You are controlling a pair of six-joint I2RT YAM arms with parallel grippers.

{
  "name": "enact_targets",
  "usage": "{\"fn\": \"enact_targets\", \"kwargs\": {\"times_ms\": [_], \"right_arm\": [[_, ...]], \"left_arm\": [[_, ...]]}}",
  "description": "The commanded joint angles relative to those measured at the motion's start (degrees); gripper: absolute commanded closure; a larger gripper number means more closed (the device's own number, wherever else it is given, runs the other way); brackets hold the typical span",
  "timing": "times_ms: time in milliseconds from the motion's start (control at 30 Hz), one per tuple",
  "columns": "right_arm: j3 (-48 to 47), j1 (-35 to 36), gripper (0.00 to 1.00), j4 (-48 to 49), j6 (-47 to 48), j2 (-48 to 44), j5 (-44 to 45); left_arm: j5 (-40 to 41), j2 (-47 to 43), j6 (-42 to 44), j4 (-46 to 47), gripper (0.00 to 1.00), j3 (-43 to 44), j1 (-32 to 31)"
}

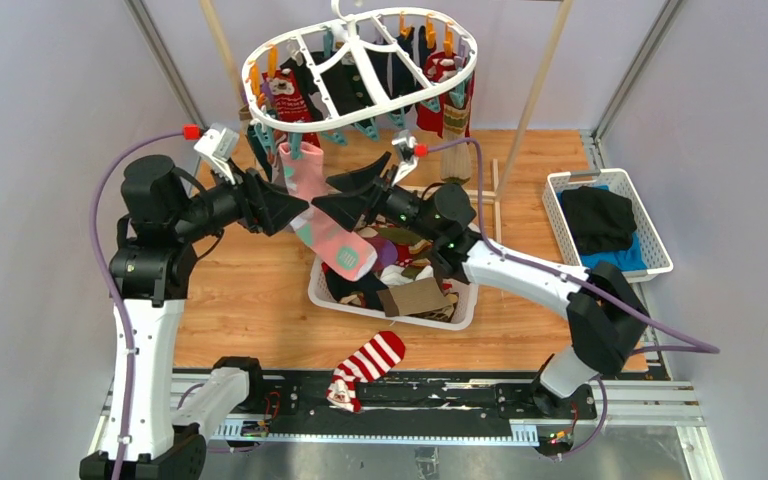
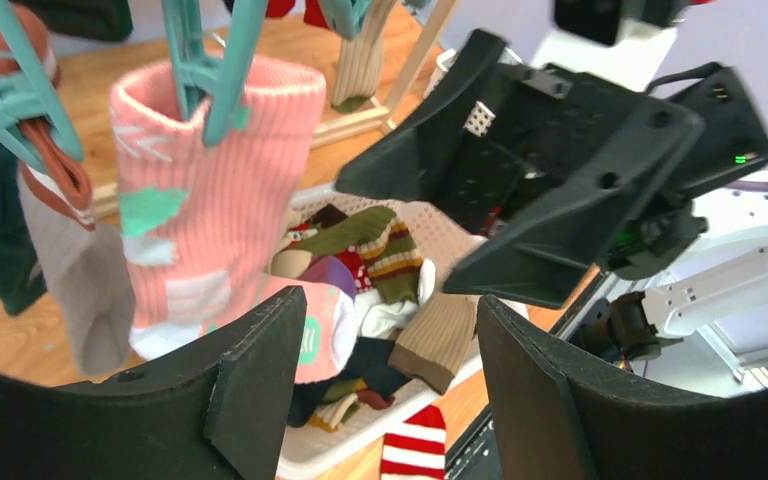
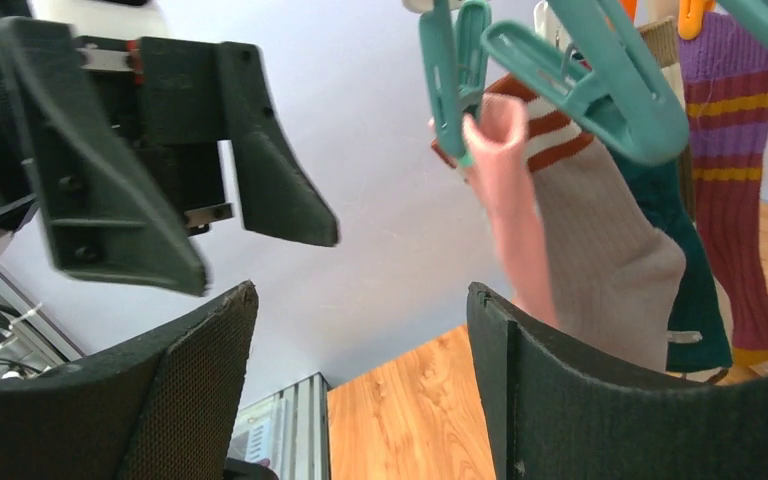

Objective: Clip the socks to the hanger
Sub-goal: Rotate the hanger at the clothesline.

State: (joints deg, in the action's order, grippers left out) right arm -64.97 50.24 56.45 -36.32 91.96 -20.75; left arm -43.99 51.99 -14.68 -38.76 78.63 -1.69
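Top external — wooden tabletop, pale walls — striped sock at its edge.

**pink sock clipped, both jaws wide**

Hangs at 10 o'clock from teal clothespin; grey sock at 9. left gripper at 6, fingers apart, nothing btwn. right gripper at 2, also spread. basket w/ sock pile near centre; striped sock at 6, outside rim.

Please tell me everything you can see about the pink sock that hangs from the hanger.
The pink sock is ribbed knit fabric with mint and white patches. It hangs downward, its cuff pinched by a teal clothespin under the white hanger, its foot above the basket. The left gripper and right gripper flank it with open jaws; neither holds it.
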Motion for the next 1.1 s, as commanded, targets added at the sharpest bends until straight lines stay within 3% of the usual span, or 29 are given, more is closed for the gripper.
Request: {"fn": "enact_targets", "kwargs": {"times_ms": [0,167,467,767,1067], "right_arm": [[4.9,-0.23,0.24,-1.79,3.71,-4.72,1.43],[11.07,-3.26,0.22,-2.73,4.15,-11.13,0.51],[16.35,-10.7,0.23,-1.46,3.3,-16.21,-0.88],[13.17,-11.38,0.32,21.55,-0.19,-2.68,1.66],[4.56,-11.31,0.3,29.79,-4.54,7.58,-2.71]], "left_arm": [[-2.95,0.31,1.28,1.06,0.34,-1.99,-0.08],[-3.69,0.1,3.49,1.33,0.34,-5.69,-0.13],[3.41,1.17,2.65,7.48,0.33,-10.33,-0.11],[13.44,1.46,-1.05,14.11,0.24,-12.04,-0.14],[13.72,2.84,0.09,13.68,0.24,-12.21,-0.15]]}}
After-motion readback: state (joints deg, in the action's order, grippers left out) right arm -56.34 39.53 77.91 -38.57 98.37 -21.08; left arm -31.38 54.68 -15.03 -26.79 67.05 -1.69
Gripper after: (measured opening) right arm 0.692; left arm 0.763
